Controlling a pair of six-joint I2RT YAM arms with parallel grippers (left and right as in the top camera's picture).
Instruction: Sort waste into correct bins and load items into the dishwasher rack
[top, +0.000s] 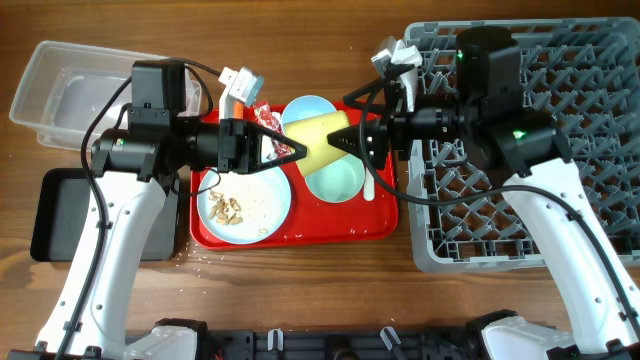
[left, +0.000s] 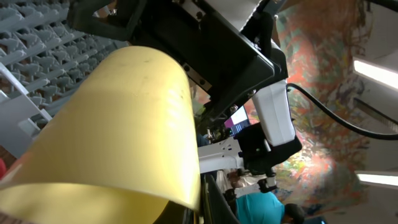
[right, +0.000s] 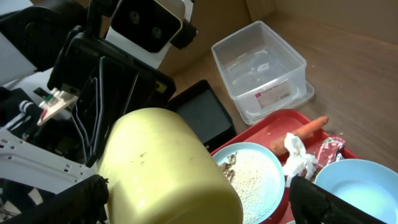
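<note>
The yellow-green cup (top: 322, 140) hangs on its side above the red tray, between both grippers. My left gripper (top: 300, 152) is shut on its rim; in the left wrist view the cup (left: 112, 124) fills the frame beside one finger (left: 208, 202). My right gripper (top: 345, 130) is open, its fingers (right: 193, 202) wide on either side of the cup (right: 161, 174). On the tray lie the pale blue plate (top: 245, 205) with beige crumbs (right: 255, 177), blue bowl (top: 300, 108), green bowl (top: 335, 180), white spoon (top: 369, 185), wrapper (right: 328, 149), tissue (right: 298, 155) and carrot (right: 305, 127).
The grey dishwasher rack (top: 560, 200) stands at the right. The clear tub (top: 70, 90) is at the far left, with the black tray (top: 60, 215) in front of it. The flat red tray (top: 300, 232) sits in the middle.
</note>
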